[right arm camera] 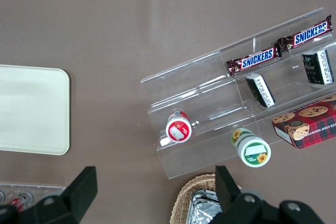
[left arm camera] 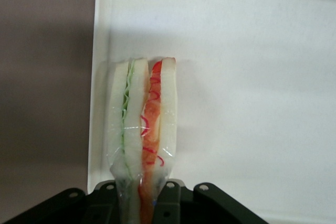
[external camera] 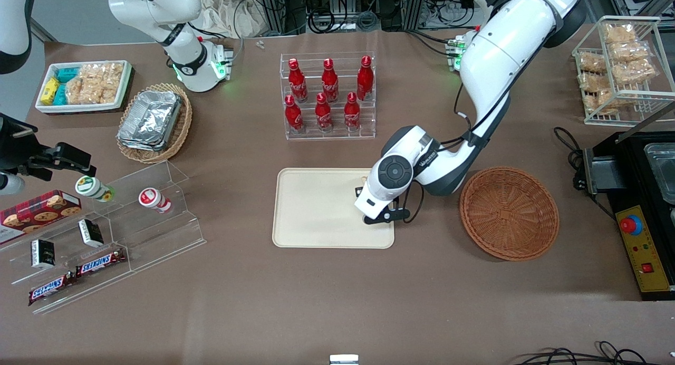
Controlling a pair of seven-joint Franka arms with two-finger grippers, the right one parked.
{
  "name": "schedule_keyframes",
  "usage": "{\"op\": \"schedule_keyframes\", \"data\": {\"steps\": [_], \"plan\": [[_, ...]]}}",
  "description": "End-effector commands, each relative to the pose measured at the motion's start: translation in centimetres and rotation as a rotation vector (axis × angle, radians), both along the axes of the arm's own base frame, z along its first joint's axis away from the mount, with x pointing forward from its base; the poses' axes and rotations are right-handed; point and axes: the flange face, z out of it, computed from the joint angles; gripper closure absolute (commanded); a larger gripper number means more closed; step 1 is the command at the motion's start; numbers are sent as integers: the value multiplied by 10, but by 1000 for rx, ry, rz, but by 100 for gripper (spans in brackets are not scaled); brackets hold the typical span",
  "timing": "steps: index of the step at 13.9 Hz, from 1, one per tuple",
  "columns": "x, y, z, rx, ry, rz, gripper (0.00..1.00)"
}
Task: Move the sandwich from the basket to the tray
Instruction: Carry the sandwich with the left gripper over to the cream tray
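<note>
My left gripper [external camera: 381, 215] hangs low over the cream-beige tray [external camera: 316, 207], at the tray's edge nearest the basket. In the left wrist view the gripper [left arm camera: 143, 196] is shut on the sandwich [left arm camera: 143, 124]. The sandwich is a plastic-wrapped white-bread wedge with green and red-orange filling, held edge-on just over the tray [left arm camera: 252, 77] close to its rim. I cannot tell whether it touches the tray. In the front view the arm's wrist hides the sandwich. The reddish-brown wicker basket [external camera: 509, 213] sits beside the tray toward the working arm's end, with nothing in it.
An acrylic rack of red bottles [external camera: 329, 96] stands farther from the front camera than the tray. A tan wicker basket with foil trays [external camera: 154, 123] and an acrylic snack shelf [external camera: 105, 233] lie toward the parked arm's end. A black machine [external camera: 643, 196] lies beside the reddish basket.
</note>
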Motion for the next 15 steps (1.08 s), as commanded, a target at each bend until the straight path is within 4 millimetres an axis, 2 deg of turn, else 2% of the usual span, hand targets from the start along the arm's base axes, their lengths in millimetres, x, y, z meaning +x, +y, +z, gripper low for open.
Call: {"op": "schedule_keyframes", "data": {"steps": [1, 3, 4, 5, 6, 7, 10, 12, 13, 15], "plan": [[9, -7, -3, 1, -33, 4, 100], [11, -7, -1, 1, -39, 2, 100], [11, -7, -2, -2, -39, 4, 91], [12, -6, -4, 2, -39, 3, 52], [12, -5, -5, 19, -57, -17, 19], [13, -3, -5, 29, -66, -22, 0], [21, 4, 7, 18, -76, 1, 0], [34, 14, 27, 14, -93, 25, 0], [34, 17, 33, 32, -85, 23, 0], [35, 27, 63, 83, -66, 13, 0]]}}
